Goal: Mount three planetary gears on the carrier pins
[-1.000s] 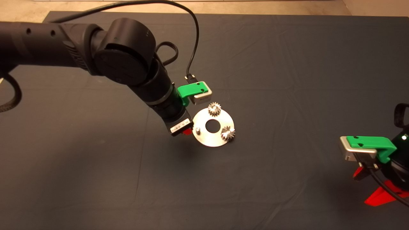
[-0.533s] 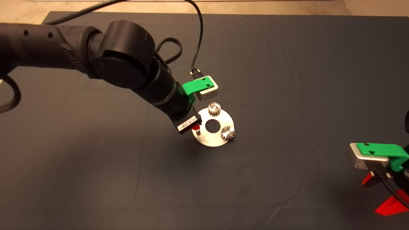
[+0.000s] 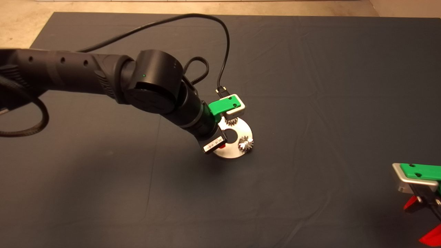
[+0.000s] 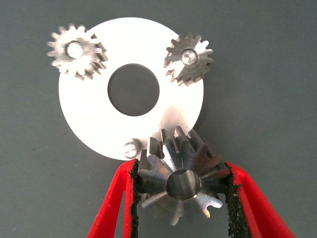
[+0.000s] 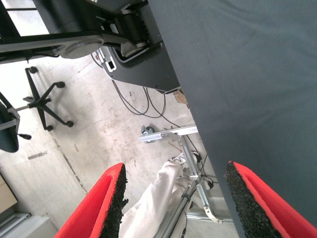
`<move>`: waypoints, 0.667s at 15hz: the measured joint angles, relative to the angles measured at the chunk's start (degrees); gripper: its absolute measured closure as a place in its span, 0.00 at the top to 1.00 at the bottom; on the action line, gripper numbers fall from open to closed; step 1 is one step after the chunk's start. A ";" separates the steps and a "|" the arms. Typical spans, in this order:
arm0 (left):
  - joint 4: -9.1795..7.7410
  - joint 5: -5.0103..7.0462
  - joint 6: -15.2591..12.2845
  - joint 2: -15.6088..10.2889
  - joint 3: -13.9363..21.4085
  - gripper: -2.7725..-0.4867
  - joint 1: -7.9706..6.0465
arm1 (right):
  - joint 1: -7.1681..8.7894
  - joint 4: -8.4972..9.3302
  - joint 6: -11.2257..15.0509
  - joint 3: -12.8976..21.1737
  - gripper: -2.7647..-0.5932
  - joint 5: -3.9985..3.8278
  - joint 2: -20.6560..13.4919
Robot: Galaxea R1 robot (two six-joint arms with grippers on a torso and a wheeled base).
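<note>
In the left wrist view my left gripper (image 4: 181, 191) is shut on a planetary gear (image 4: 182, 182), pinched between its red fingers (image 4: 111, 208). It hangs just beside the one bare carrier pin (image 4: 131, 148) on the silver disc (image 4: 89, 114). Two more gears (image 4: 77, 51) (image 4: 188, 58) sit on the other two pins. In the head view the left gripper (image 3: 222, 146) is over the disc's (image 3: 243, 132) near-left edge. One seated gear (image 3: 245, 143) shows fully; the other (image 3: 231, 121) is partly hidden by the wrist camera. My right gripper (image 3: 413, 224) is parked at the lower right, open (image 5: 173, 198).
The dark mat (image 3: 310, 86) lies around the disc. The left arm's cable (image 3: 225, 51) loops above the disc. The right wrist view looks past the mat's edge (image 5: 188, 109) at the floor, with a chair base (image 5: 44, 101), cables and a metal frame.
The left arm has moved right and down, bringing the held gear over the disc's bare pin. The right gripper has drawn back toward the lower right corner.
</note>
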 joint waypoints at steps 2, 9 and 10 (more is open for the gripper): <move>-0.01 -0.16 0.03 0.44 -1.32 0.17 0.53 | -0.02 0.00 0.00 0.55 0.41 0.00 -0.54; 1.29 -0.19 1.10 2.34 -4.59 0.17 1.90 | 0.00 0.00 0.00 0.76 0.41 -0.01 -1.97; 1.43 -0.22 1.56 2.40 -5.23 0.17 1.90 | 0.00 0.00 0.00 1.17 0.41 0.00 -2.21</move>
